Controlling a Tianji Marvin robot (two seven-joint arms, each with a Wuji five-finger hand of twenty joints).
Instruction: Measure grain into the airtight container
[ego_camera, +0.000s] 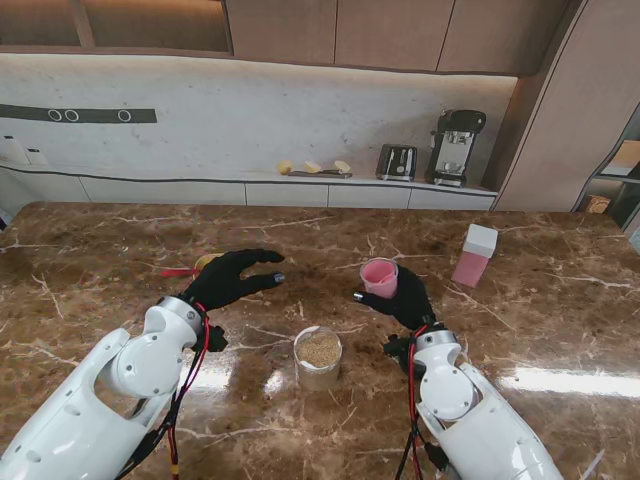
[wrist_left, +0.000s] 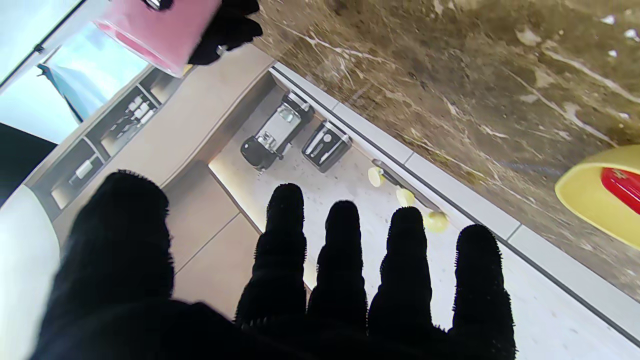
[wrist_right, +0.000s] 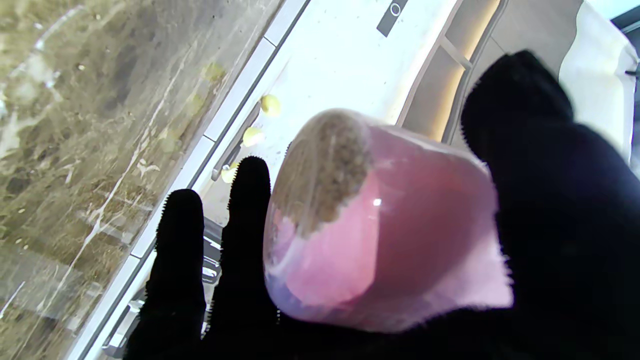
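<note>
The right hand (ego_camera: 402, 300) is gripping the translucent pink measuring cup (ego_camera: 379, 277) upright, keeping grain in; the left hand (ego_camera: 232, 279) is hovering empty, fingers spread, clear of the round clear grain-filled container (ego_camera: 318, 357).

The scene is viewed from high behind the arms by the stand camera, angled down over the marble table (ego_camera: 120, 250) toward the back counter, where a toaster (ego_camera: 396, 161) is seen well beyond the table. From the left wrist the view is taken along the spread fingers (wrist_left: 280, 250) of the left hand (wrist_left: 280, 300), aimed at the same toaster (wrist_left: 327, 146), which is shown inverted. From the right wrist the view is taken at very close range along the right hand (wrist_right: 525, 225), and it is largely filled by the pink cup (wrist_right: 380, 235). That cup (wrist_left: 160, 30) is also caught in the left wrist view, and in the stand view (ego_camera: 379, 277), nearer to me than the toaster.
</note>
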